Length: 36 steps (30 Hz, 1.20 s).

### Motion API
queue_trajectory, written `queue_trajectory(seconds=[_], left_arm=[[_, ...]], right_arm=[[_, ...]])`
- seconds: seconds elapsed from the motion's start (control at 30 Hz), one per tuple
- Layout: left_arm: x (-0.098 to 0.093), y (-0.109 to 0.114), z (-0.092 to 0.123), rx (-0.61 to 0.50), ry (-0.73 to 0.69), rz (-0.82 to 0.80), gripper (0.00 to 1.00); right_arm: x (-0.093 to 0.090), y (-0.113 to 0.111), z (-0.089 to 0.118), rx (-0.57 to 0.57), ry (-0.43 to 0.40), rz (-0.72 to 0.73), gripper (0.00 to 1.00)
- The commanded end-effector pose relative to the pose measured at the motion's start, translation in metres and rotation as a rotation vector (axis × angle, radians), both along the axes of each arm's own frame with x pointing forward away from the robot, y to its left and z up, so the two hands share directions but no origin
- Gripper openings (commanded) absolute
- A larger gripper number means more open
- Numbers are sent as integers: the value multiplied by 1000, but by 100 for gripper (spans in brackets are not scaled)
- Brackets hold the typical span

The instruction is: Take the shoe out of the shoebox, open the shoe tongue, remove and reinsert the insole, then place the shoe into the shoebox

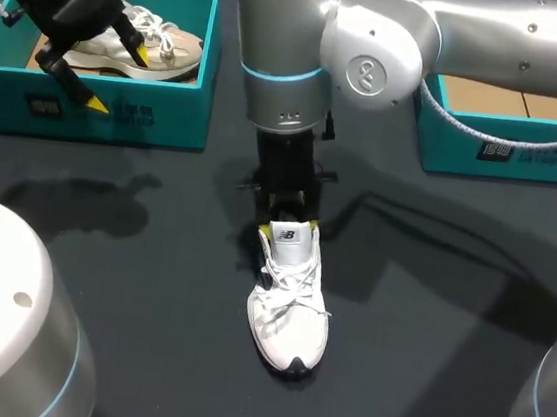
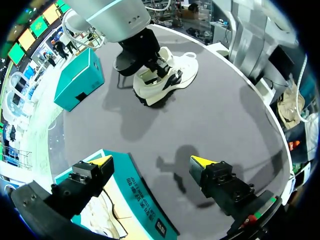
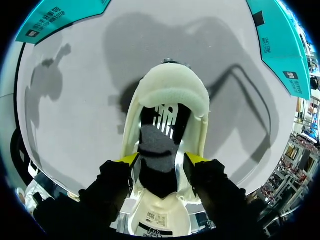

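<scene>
Right wrist view: my right gripper (image 3: 162, 160) sits at the opening of the white sneaker (image 3: 172, 90), with the grey insole (image 3: 156, 145) just ahead; whether it grips I cannot tell. My left gripper (image 2: 151, 161) gapes wide and empty over the front wall of the teal shoebox (image 2: 142, 200), well apart from that sneaker.

Table (image 1: 149, 284) — shoe (image 1: 289, 310), left shoebox (image 1: 158, 114), right shoebox (image 1: 506, 154)

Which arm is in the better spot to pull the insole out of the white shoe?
Right: the right gripper sits at the white shoe's opening. The left gripper hangs open over the shoebox, well away from that shoe.
</scene>
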State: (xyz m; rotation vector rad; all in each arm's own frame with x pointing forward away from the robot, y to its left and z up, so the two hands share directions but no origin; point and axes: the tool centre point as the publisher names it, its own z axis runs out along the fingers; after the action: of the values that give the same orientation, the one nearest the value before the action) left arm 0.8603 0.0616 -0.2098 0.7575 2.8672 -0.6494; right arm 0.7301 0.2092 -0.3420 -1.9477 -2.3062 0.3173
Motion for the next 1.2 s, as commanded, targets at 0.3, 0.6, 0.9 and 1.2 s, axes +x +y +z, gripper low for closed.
queue_trajectory(seconds=[0.3, 0.6, 0.9, 1.2], left_arm=[[0, 1, 0, 2, 0, -1, 100], [0, 1, 0, 2, 0, -1, 100], [0, 1, 0, 2, 0, -1, 100], [0, 1, 0, 2, 0, -1, 100]], right_arm=[[-8, -5, 4, 4, 2, -20, 67], [-13, -8, 4, 16, 10, -41, 70], [-15, -8, 5, 38, 10, -30, 67], [-14, -6, 8, 47, 15, -10, 62]])
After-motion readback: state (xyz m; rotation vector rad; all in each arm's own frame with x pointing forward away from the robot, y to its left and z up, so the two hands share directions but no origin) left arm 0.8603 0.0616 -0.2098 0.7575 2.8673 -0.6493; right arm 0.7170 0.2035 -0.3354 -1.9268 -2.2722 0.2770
